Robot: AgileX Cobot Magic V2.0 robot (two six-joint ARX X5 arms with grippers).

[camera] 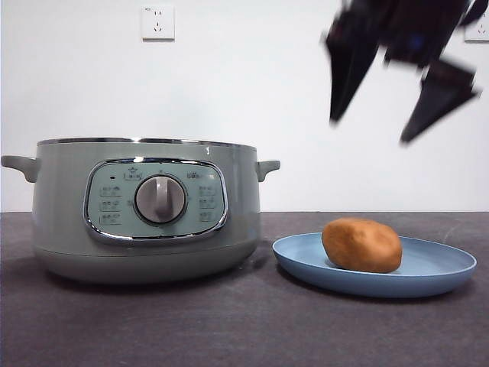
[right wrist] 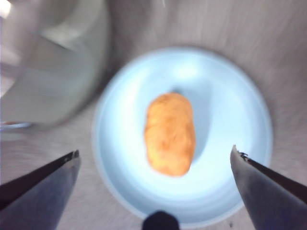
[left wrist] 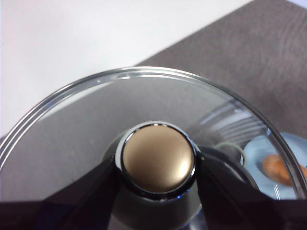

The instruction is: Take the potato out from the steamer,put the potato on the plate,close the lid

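Front view, right gripper (camera: 401, 126) seen blurred at 1 o'clock, jaws spread wide and empty above potato (camera: 361, 245) laid on plate (camera: 451, 267), steamer (camera: 145, 214) at 9 o'clock uncovered, left gripper (left wrist: 158, 170) clamped on lid (left wrist: 72, 124) knob (left wrist: 158, 160), lid rim cut off.

My right gripper (camera: 405, 115) shows at the upper right of the front view as two long, black, tapering jaws, blurred at the edges. In its wrist view they look flat and dark grey, narrowing to sharp tips. My left gripper (left wrist: 158, 167) has broad, matte black jaws.
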